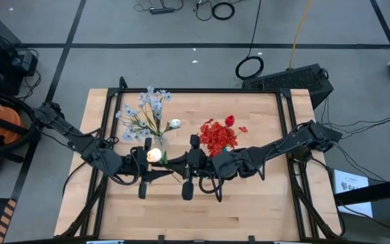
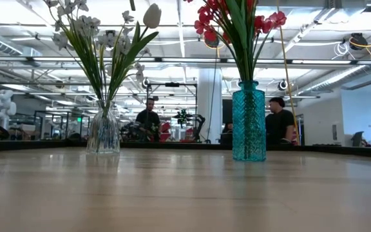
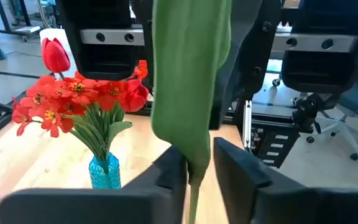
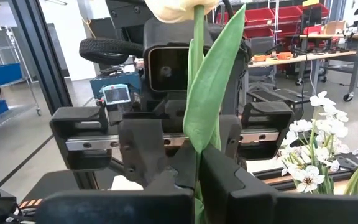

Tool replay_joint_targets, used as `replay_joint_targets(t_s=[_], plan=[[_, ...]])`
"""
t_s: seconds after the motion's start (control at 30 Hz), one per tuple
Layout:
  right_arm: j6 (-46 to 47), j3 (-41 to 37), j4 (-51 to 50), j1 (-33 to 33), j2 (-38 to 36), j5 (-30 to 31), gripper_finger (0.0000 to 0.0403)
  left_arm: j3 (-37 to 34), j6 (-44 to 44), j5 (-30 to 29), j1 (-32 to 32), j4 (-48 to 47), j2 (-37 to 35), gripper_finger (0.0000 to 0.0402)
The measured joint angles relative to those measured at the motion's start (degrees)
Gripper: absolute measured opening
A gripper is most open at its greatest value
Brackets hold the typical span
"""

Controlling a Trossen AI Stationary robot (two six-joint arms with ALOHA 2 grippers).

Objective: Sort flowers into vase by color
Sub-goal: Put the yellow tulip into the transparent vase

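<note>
The left gripper (image 1: 145, 160) is closing around the cream bud's (image 1: 154, 155) stem while the right gripper pinches it in a mid-air handover (right should let go only once left is firm). The clear vase (image 2: 103, 132) holds pale sprays; the teal vase (image 2: 248, 122) holds red flowers.

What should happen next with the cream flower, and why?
Probably open the right end effector once the left end effector is firm: the right seems to pinch the cream flower while the left is still closing around it, and the left sits nearer the clear vase of pale flowers.
</note>
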Motion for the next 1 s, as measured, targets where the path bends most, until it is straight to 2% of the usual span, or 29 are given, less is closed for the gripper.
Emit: replay_joint_targets(t_s=[0.2, 0.33, 0.47, 0.63, 0.73, 0.9, 1.0], plan=[[0.0, 0.0, -0.1, 0.0, 0.0, -0.1, 0.0000, 0.0, 0.0, 0.0, 0.0, 0.0, 0.0, 0.0016], [0.0, 0.0, -0.2, 0.0, -0.1, -0.1, 0.0012, 0.0, 0.0, 0.0, 0.0, 0.0, 0.0, 0.0015], [-1.2, 0.0, -3.0, -0.1, -1.6, 0.0, 0.0044, 0.0, -1.5, -0.1, 0.0, 0.0, -0.1, 0.0017], [-1.2, 0.0, -13.1, -0.1, -6.8, 0.1, 0.0085, 0.0, -1.5, 0.0, -0.2, -0.5, -0.9, 0.0017], [4.4, 0.0, -22.3, 0.6, -10.6, -0.1, 0.0098, 0.0, -1.5, 0.0, -0.2, -0.9, -1.0, 0.0017], [18.4, 0.0, -36.0, 2.9, -16.6, -3.8, 0.0098, 0.0, -1.5, -1.4, -0.2, -2.2, 0.0, 0.0017], [22.1, 0.0, -41.7, 5.6, -18.6, -4.2, 0.0084, 0.0, -1.5, -2.3, -0.2, -2.5, 1.3, 0.0017]])
